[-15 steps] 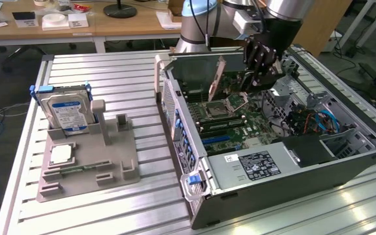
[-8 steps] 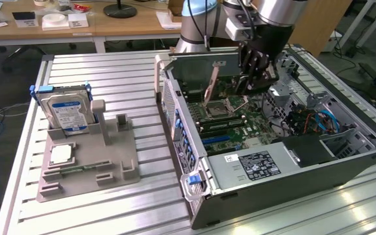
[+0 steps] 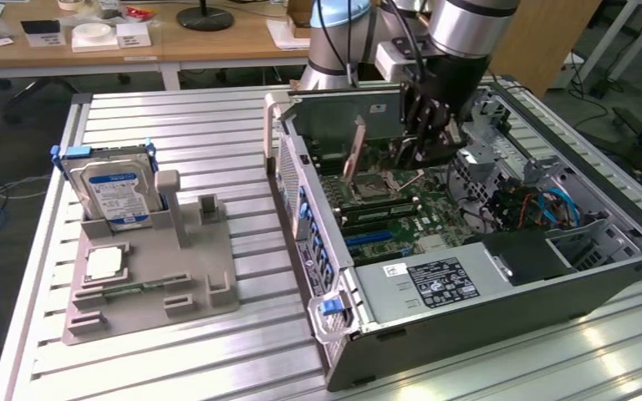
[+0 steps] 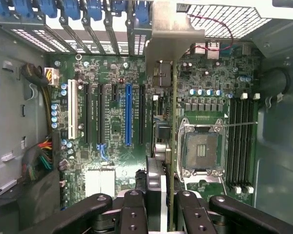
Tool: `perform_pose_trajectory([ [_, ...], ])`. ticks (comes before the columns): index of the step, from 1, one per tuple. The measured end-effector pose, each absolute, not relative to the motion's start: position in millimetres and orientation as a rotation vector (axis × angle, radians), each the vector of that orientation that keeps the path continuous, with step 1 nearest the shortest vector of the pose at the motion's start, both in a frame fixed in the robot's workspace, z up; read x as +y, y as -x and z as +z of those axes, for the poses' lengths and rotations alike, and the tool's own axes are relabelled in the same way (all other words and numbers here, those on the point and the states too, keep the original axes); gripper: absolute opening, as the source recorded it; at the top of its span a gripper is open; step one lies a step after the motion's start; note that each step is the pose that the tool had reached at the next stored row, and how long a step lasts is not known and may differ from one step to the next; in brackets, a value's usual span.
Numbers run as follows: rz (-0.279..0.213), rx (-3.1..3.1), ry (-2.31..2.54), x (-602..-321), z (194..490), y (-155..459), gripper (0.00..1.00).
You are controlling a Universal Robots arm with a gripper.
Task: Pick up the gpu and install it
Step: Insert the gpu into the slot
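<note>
**Gripper.** The gripper is closed onto the gpu, one finger on each face of the card. It grips the end away from the silvery bracket. In the exterior view the gripper hangs in the upper middle of the frame, pointing straight down into the open computer case.

**Task item.** The gpu is held on edge, upright, so that its connector edge faces the motherboard. Its length runs parallel to the expansion slots. The bracket end points toward the case's rear wall, where the row of blue retaining clips sits, which is the heading installation needs. The card lies between the black slots beside the blue slot and the empty CPU socket. I cannot tell whether its lower edge has entered a slot.

**Surroundings.** The memory slots lie beyond the socket, clear of the card. At the exterior view's left, well apart from the case, a grey holder stands on the slatted table. The hard drive is parked upright in the holder.

**Assessment.** Pickup is done and the card is at the board, but seating is unconfirmed.
</note>
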State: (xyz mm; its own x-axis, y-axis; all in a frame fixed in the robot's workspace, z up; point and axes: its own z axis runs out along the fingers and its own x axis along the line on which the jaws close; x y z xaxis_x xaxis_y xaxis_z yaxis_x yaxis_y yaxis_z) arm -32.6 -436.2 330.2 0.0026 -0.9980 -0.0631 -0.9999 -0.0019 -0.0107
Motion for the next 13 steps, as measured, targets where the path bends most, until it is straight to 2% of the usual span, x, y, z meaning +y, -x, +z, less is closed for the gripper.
perform_pose_trajectory([
  [13, 0.057, 2.181, 2.186, -438, 307, 47, 0.28],
])
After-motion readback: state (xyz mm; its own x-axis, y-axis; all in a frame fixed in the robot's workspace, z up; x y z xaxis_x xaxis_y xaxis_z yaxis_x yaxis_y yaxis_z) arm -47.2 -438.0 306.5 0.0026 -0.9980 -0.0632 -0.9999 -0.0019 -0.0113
